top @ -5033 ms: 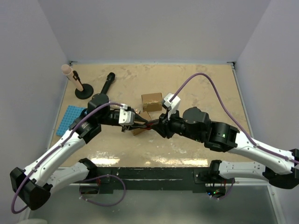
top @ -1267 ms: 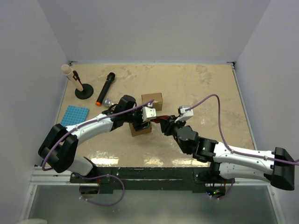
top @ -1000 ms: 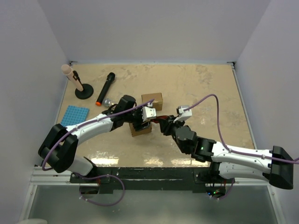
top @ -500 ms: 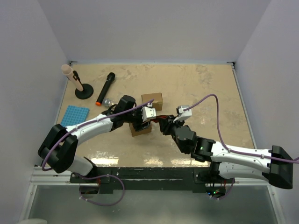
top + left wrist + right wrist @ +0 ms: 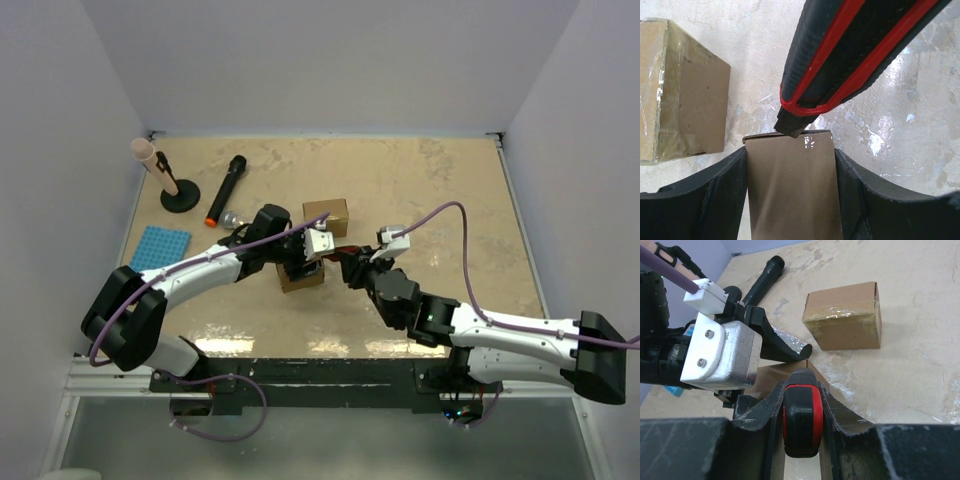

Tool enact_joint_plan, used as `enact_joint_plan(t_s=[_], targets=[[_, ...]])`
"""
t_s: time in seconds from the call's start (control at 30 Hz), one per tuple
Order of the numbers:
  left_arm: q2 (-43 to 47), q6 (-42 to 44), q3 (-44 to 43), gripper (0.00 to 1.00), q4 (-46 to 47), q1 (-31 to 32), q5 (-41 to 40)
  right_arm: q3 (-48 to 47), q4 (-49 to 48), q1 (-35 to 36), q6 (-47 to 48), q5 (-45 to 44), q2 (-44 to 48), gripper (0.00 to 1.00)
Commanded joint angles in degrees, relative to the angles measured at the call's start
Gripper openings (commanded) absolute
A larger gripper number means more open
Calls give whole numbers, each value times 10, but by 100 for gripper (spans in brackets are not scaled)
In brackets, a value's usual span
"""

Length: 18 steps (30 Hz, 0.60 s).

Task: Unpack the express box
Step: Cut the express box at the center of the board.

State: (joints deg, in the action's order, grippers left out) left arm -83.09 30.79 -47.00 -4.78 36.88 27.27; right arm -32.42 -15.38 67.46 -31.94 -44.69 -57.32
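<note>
1. Position of the work: the express box (image 5: 301, 277) sits on the table (image 5: 430, 190), near the middle and towards the near edge. A second box (image 5: 326, 215), wrapped in clear tape, stands just beyond it and does not touch it.
2. Left hand (image 5: 790, 156): it is closed on the express box. One finger presses each long side face, and the top panel shows between them. The box's long axis runs along the fingers, away from the wrist.
3. Right hand (image 5: 800, 386): it is closed narrowly on a red-and-black cutter (image 5: 800, 420), whose body is seated between both fingers.
4. Governing relation: the right hand lies to the right of the box and the left hand approaches from the left. The cutter (image 5: 840, 55) slants down from the upper right, and its tip meets the far top edge of the box (image 5: 790, 195) near the middle of that edge.
5. Judgement: the tip is at the end of the top panel. A cut would therefore have to run back along the box's long axis, between the left fingers (image 5: 700, 200).
6. Risk (judgement): the cut path passes close to both left fingers, so a sideways drift of the tip could strike either one.
</note>
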Motion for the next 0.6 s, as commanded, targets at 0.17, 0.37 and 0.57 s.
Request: enact_joint_plan(t_s=[0.17, 0.37, 0.57], targets=[[4, -6, 2, 47, 6, 2, 10, 2, -41, 0, 3, -30, -13, 0], [3, -7, 2, 47, 7, 2, 9, 6, -44, 0, 1, -24, -18, 0], [-1, -15, 0, 41, 11, 2, 8, 4, -28, 0, 0, 2, -19, 0]])
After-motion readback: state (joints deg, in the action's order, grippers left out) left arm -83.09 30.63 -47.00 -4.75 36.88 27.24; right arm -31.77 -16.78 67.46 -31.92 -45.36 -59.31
